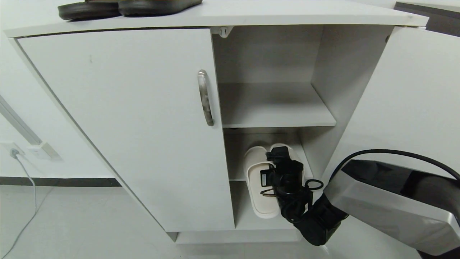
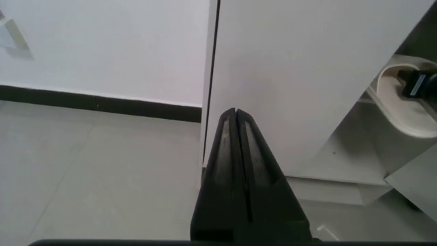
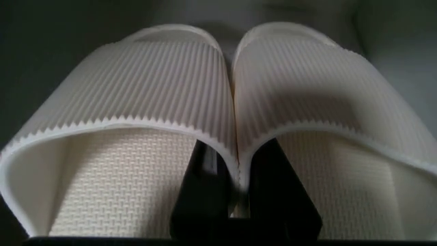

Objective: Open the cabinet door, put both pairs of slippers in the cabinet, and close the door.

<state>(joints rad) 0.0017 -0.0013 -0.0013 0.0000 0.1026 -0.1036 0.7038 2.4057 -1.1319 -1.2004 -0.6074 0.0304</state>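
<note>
A: Pale floor point(image 1: 72, 223) and a white wall point(image 1: 14, 72); what stands there?
B: A white cabinet point(image 1: 287, 14); at the upper left of the head view a dark pair of slippers point(image 1: 122, 7) lies on its top; the left door point(image 1: 125, 126) is closed, its metal handle point(image 1: 205, 98) upright near the centre.
A: And right of that?
B: The inside is exposed; the white pair of slippers point(image 1: 257, 176) sits below the shelf point(image 1: 273, 104), low in the frame; the right gripper point(image 1: 275, 158) pinches their touching inner edges, one finger inside each; the right door point(image 1: 413, 100) is swung wide at the right edge.
A: The left gripper point(image 2: 236, 116)?
B: Fingers pressed together on nothing; it points at the closed door from mid-frame of its wrist view.
</note>
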